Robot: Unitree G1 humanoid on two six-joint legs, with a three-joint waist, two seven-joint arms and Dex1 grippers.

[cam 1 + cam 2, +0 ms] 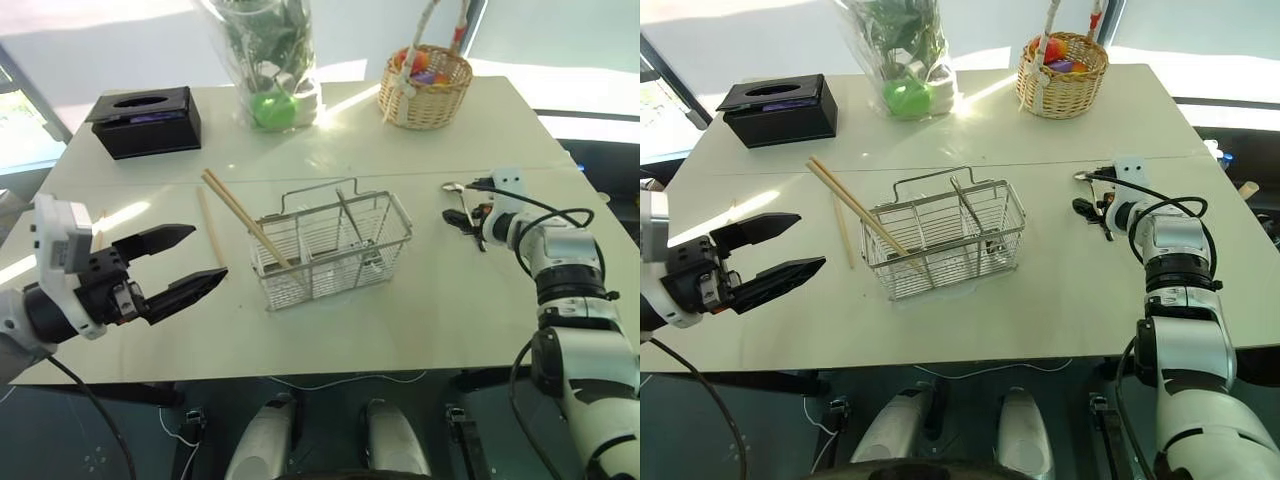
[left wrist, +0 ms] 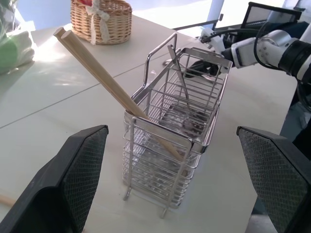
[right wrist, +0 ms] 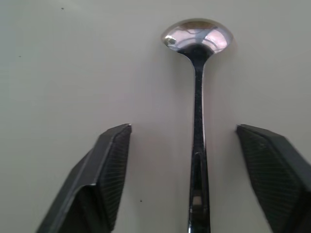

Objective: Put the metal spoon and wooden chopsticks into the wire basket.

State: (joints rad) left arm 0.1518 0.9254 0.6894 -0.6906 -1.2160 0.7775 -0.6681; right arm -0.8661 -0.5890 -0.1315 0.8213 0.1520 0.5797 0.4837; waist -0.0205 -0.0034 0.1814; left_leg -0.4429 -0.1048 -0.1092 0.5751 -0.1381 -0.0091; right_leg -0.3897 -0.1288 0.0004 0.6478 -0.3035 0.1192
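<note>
Table (image 1: 420, 300) holds the wire basket (image 1: 330, 245) mid-way, chopsticks (image 1: 245, 220) leaning in it. Metal spoon (image 3: 197, 97) lies flat at the basket's 3 o'clock, between the right gripper's (image 3: 194, 179) parted jaws, handle toward the wrist. Left gripper (image 1: 185, 265) gapes, holding nothing.

Strong sunlight is falling across the pale, cream-coloured rectangular counter (image 1: 420, 330), glaring brightest along its far edge. Dark floor (image 1: 40, 430) is showing below its near edge, with bright window glass (image 1: 20, 120) lying beyond its left corner.
</note>
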